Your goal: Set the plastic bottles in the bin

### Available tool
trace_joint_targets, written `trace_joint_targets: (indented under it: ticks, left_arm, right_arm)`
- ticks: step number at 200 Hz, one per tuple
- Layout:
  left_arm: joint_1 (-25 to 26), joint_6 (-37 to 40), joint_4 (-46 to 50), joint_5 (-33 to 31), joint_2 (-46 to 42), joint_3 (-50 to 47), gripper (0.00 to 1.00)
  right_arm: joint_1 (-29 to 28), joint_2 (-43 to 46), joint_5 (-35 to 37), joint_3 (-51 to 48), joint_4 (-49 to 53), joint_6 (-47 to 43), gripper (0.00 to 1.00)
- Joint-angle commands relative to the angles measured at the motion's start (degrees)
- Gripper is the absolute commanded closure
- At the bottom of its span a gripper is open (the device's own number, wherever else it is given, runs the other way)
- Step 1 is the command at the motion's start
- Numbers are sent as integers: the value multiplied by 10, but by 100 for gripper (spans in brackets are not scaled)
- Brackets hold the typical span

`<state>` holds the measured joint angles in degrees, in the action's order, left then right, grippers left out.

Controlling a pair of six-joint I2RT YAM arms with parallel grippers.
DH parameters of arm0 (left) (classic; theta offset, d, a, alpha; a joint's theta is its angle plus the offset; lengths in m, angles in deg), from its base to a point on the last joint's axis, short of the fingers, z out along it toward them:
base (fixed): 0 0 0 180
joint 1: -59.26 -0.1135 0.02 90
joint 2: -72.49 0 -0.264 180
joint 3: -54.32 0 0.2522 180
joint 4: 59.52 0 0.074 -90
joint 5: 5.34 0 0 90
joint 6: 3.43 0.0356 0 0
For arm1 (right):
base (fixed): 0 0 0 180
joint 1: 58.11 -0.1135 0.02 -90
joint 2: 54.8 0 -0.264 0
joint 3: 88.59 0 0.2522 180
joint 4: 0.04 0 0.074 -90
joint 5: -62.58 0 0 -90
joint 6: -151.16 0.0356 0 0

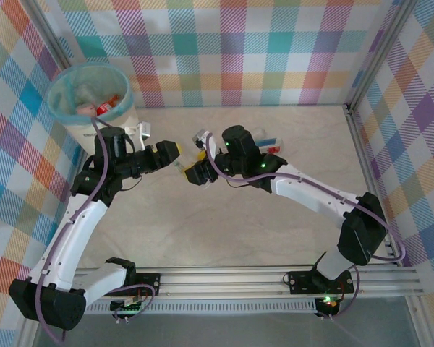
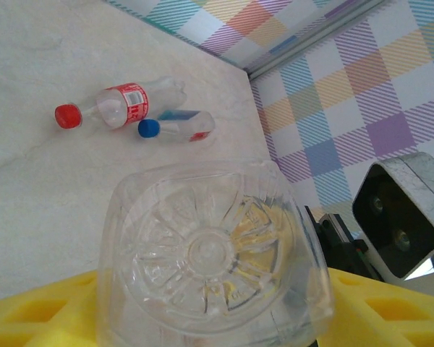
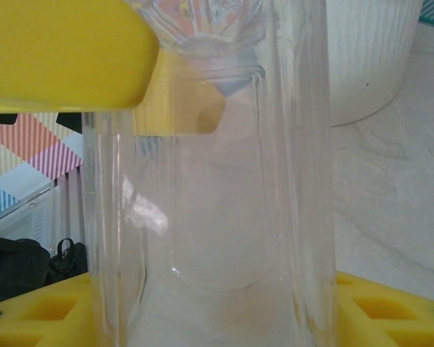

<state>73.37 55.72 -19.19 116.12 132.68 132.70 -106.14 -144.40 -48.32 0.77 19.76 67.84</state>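
Observation:
A clear unlabelled bottle (image 1: pixel 184 163) hangs over the middle of the table between my two grippers. My left gripper (image 1: pixel 173 152) is still open around its ribbed bottom end (image 2: pixel 206 253), which faces the left wrist camera between the yellow fingers (image 2: pixel 36 311). From the other side, my right gripper (image 1: pixel 195 173) grips the body (image 3: pixel 210 217). Two more bottles lie on the table, one with a red cap and label (image 2: pixel 123 105), one blue-capped (image 2: pixel 177 126). The cream bin (image 1: pixel 123 116) stands at the back left, holding several bottles (image 1: pixel 108 107).
The two loose bottles (image 1: pixel 273 143) lie behind my right forearm, near the back right. The bin's white wall (image 3: pixel 369 65) rises just beyond the held bottle. Checked walls and a metal frame enclose the table. Free tabletop lies in front of the arms.

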Motion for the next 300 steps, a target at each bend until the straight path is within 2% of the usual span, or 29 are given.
trace_joint_targets:
  ticks: [1, 44, 75, 105, 142, 168, 185, 218, 250, 276, 300]
  left_arm:
    - [5, -14, -19, -2, -8, -2, 34]
    - [5, -6, 2, -27, -19, 14, 44]
    - [5, -7, 29, -56, -26, 37, 44]
    - [4, 6, 59, -111, -28, 78, 44]
    - [-2, 109, 141, -253, 17, 241, 44]
    - [-21, 196, 191, -354, 99, 399, 45]
    - [-51, 240, 203, -410, 157, 489, 45]
    - [-139, 266, 188, -462, 258, 600, 46]
    - [-207, 264, 157, -466, 346, 644, 47]
    - [-250, 232, 131, -420, 400, 648, 47]
    - [-266, 223, 108, -395, 438, 648, 47]
  right_arm:
    - [-4, 23, -34, -9, -29, -2, 38]
    - [-4, 29, -33, -11, -15, -4, 32]
    - [-4, 36, -20, -10, -6, 2, 10]
    - [-4, 41, -12, -1, 7, 7, 0]
    - [-4, 40, -12, 22, 24, 11, 0]
    - [-5, 35, -22, 41, 24, 16, 0]
    - [-7, 29, -27, 51, 24, 16, 0]
    - [-9, 16, -35, 70, 33, 14, 0]
    - [-10, 4, -40, 87, 47, 6, 0]
    - [-11, 0, -43, 96, 59, 1, 0]
    - [-11, -2, -43, 98, 63, -1, 0]
